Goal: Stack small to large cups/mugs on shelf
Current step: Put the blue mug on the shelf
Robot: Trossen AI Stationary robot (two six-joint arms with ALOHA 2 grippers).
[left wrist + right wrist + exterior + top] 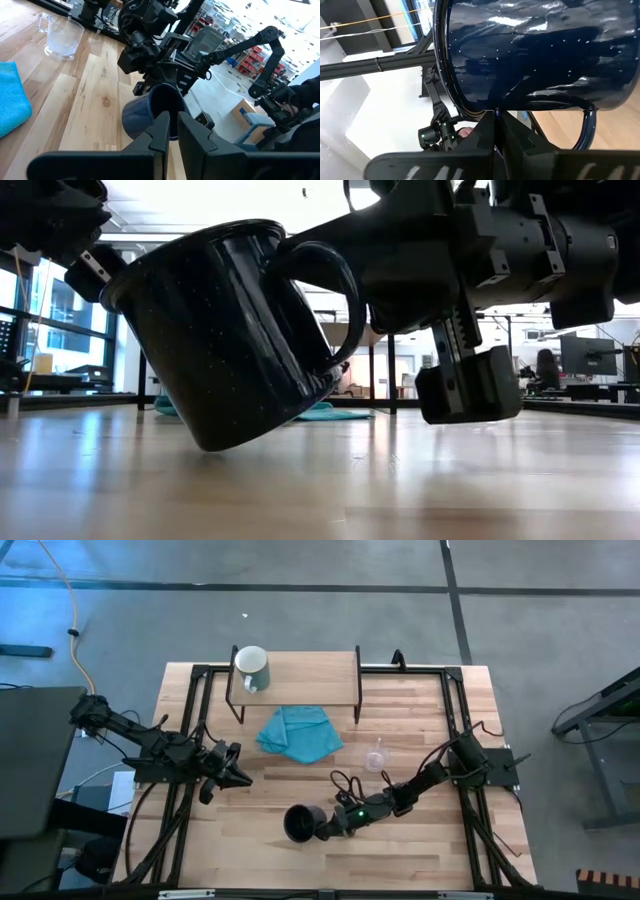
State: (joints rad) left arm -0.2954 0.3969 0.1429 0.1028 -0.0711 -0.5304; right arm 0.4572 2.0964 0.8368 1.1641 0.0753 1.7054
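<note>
The black handled mug (299, 823) is tilted near the table's front middle, its mouth toward the left; it fills the low view (225, 330). My right gripper (323, 824) is shut on it from the right. My left gripper (238, 777) is shut and empty, left of the mug, pointing at it (173, 127). The pale white-green mug (251, 668) stands upright on the left end of the shelf (310, 675). The clear glass cup (376, 756) stands on the table right of centre. My right gripper pinches the black mug's handle at its upper end (516, 106), close to the rim, between its two fingers. The fingers come roughly level from the table's right. The mug is tilted, mouth up and leftward. Whether its base edge (215, 446) touches the table, I cannot tell.
A teal cloth (298, 733) lies on the table in front of the shelf. Black frame rails (455, 710) run along the table's left and right sides. Bare wood lies between the two grippers and along the front edge.
</note>
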